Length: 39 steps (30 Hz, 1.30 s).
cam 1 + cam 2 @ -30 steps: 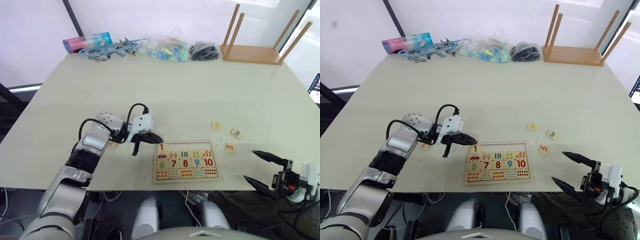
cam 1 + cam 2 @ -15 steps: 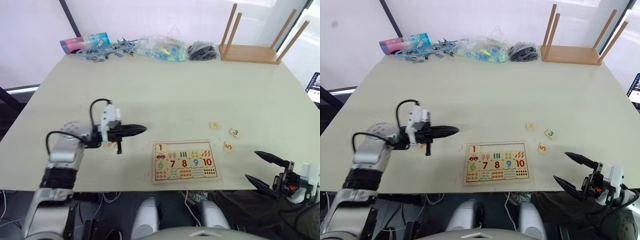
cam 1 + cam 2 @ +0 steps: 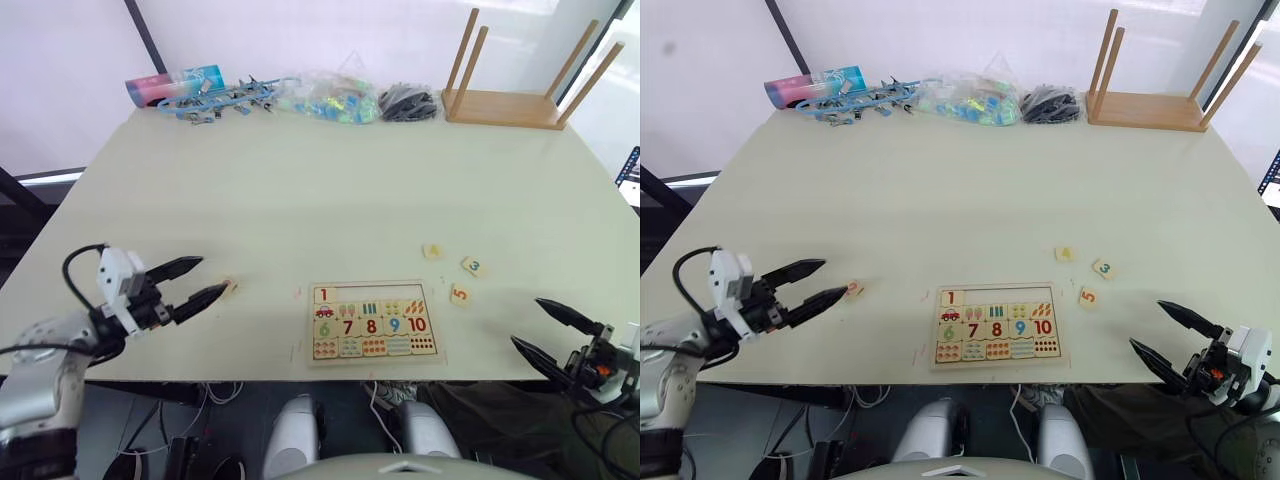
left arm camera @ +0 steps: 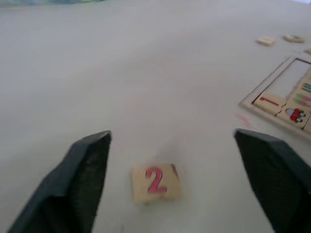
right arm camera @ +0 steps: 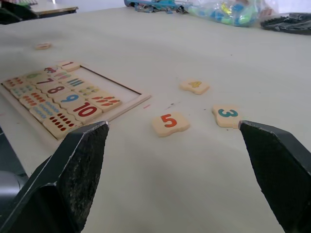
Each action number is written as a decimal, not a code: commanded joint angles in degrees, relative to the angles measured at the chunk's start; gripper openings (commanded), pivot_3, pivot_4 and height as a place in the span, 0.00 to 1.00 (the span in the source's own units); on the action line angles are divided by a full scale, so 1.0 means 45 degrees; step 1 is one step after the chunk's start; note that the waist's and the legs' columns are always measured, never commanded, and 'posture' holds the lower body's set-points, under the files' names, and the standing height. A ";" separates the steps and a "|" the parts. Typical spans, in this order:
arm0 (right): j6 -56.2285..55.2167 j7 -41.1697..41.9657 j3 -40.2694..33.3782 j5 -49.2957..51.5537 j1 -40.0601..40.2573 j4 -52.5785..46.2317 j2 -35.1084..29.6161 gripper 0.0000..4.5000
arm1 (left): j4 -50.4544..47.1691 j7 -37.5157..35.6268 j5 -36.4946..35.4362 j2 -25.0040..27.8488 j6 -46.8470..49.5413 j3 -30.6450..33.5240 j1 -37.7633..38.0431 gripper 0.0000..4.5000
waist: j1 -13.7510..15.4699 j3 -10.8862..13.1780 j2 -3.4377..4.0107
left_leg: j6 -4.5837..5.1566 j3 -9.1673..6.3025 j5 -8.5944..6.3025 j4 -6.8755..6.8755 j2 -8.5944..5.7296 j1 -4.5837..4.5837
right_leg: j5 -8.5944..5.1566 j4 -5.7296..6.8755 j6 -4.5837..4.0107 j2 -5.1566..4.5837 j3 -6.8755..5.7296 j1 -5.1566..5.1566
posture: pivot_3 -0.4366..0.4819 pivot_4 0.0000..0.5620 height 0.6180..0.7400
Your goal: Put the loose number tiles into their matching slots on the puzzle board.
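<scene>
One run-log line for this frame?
left gripper: open, facing tile 2 | right gripper: open | tile 1: slotted | board

One puzzle board (image 3: 371,322) on the surface. Four loose number tiles off the board: the 2 (image 4: 156,183), the 4 (image 3: 433,251), the 3 (image 3: 474,266) and the 5 (image 3: 459,293). One tile, the 1 (image 3: 323,295), seated in the top row, with four empty slots (image 3: 380,293) beside it. One upturned wooden stool (image 3: 515,90) at the far edge.
</scene>
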 commanded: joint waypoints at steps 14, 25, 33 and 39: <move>-0.0666 0.0257 -0.1045 -0.0191 -0.0260 0.1874 -0.0529 1.00 | 0.0377 0.0625 0.0092 -0.0988 -0.1901 0.1097 0.2371 0.98 | -0.0006 0.0015 0.0022 | -0.0024 -0.0002 -0.0018 -0.0016 -0.0002 -0.0013 | -0.0001 -0.0017 0.0001 -0.0020 -0.0004 -0.0022 | 0.48 0.27 0.99; -0.0879 0.0049 -0.1063 -0.0325 -0.0288 0.2076 -0.0558 1.00 | 0.0567 0.0485 0.0075 -0.0956 -0.2070 0.0887 0.2230 0.98 | -0.0025 0.0015 0.0022 | -0.0024 0.0002 -0.0019 -0.0037 -0.0002 -0.0015 | -0.0001 -0.0036 0.0000 -0.0026 -0.0002 -0.0025 | 0.48 0.27 0.99; -0.1151 0.0323 -0.0976 -0.0335 -0.0231 0.1964 -0.0520 1.00 | 0.0776 0.0325 0.0195 -0.0692 -0.2131 0.0715 0.2018 0.98 | -0.0033 0.0015 0.0021 | -0.0023 0.0004 -0.0020 -0.0046 -0.0003 -0.0017 | -0.0001 -0.0046 0.0001 -0.0021 -0.0003 -0.0025 | 0.48 0.27 0.99; -0.1160 0.0598 -0.0953 -0.0203 -0.0252 0.1916 -0.0460 1.00 | 0.0780 0.0256 0.0166 -0.0590 -0.2145 0.0710 0.2049 0.98 | -0.0031 0.0017 0.0026 | -0.0023 0.0004 -0.0021 -0.0052 -0.0002 -0.0017 | -0.0001 -0.0054 0.0001 -0.0030 -0.0003 -0.0025 | 0.48 0.27 0.99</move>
